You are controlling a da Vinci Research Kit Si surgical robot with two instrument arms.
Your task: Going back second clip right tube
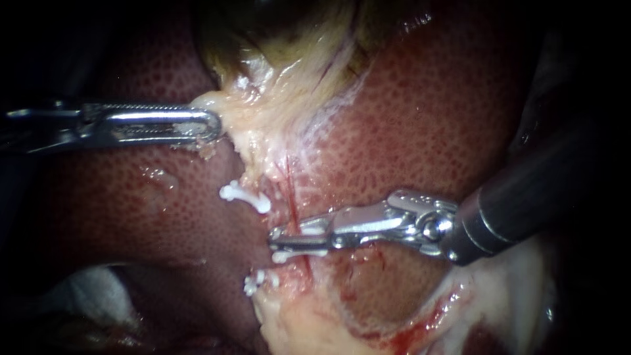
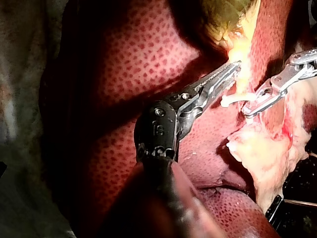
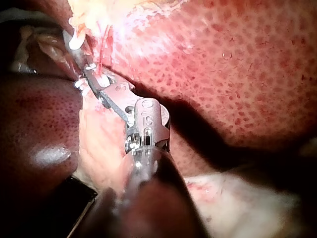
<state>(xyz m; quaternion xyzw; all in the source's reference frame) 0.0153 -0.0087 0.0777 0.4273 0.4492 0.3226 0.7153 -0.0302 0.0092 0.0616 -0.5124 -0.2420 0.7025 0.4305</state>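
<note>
Right tool (image 1: 273, 238) — metal, against white clip (image 1: 302, 253)

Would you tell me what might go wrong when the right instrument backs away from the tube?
1. The right instrument lies across the thin red tube right at a white clip. Backing out could snag the clip or tear the tube.
2. The left instrument has its jaws shut on the pale tissue. A slip there might jerk the tube while the other instrument is close.
</note>
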